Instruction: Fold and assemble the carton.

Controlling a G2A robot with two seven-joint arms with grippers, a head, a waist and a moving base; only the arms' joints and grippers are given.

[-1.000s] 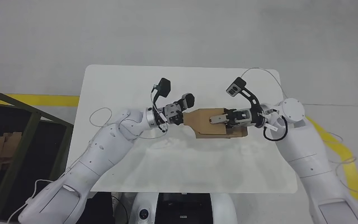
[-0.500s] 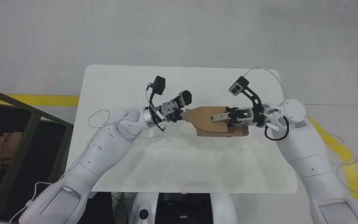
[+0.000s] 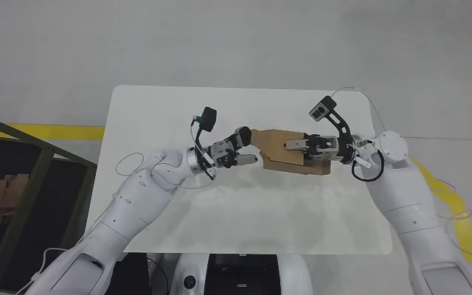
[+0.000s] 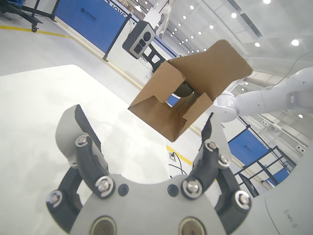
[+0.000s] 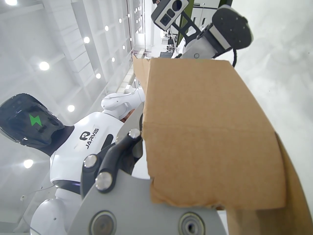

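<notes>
Cardboard carton, clamped by the right gripper, shows its hollow end to the spread left gripper's camera.

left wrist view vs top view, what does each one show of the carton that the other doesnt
Left wrist view: it looks straight into the carton's open end, a hollow tube with loose flaps. The carton appears raised off the table and sits apart from the open left hand.

Top view: it shows the carton's flat upper panel from above, with the right hand gripping it from the side opposite the left hand.

Both: the brown carton sits between the two arms over the white table, and the left hand is open and not touching it.
</notes>
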